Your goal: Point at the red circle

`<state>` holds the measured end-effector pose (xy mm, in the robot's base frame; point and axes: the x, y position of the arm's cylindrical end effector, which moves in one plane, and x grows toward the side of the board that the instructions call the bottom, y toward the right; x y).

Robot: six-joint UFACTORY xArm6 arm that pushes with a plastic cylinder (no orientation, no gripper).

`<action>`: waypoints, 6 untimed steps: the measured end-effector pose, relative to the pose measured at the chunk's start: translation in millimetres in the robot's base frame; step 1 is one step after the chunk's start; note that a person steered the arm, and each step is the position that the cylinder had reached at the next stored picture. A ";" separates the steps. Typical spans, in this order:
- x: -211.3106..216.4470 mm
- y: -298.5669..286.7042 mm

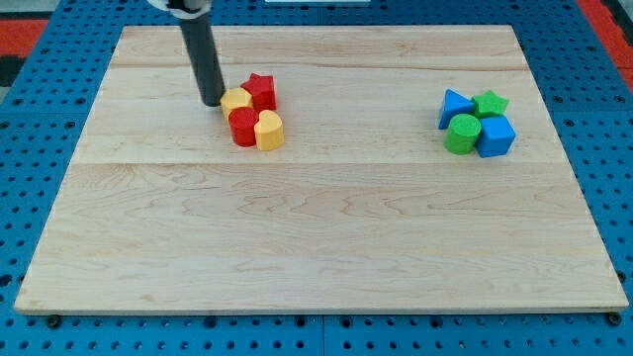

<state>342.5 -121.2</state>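
Overhead-ish, looking down on pale wooden board (316, 227) laid over blue perforated table (40, 148). Noted my tip (212, 102), lower end of straight dark rod, set down on the board in its upper left part. No claw fitted, just the plain rod, so nothing to spread, press together or pinch.

Found tip just at the view's left of yellow block with rounded, many-sided top (235, 100), touching or nearly so; could not tell which. Found red circle, a short red cylinder (242, 128), directly below that yellow block and touching it, so down and to the view's right of the tip, near but apart. Saw red star-shaped block (261, 91) at the cluster's top right, against the yellow one. Saw second yellow block, heart-like in outline (269, 131), pressed to the red circle's right side.

Logged second cluster well apart, toward the board's right edge: blue triangular block (454, 106), green star block (490, 103), green cylinder (462, 133), blue cube-like block (497, 135), all packed tight together.

Edges: left cluster sat well in from the board's left edge, closer to the top edge. Right cluster sat nearer the right edge, with some margin kept. Open room: whole lower half of board bare, likewise wide middle strip between the two clusters and the strip left of the rod.
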 end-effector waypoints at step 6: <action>11.8 -19.9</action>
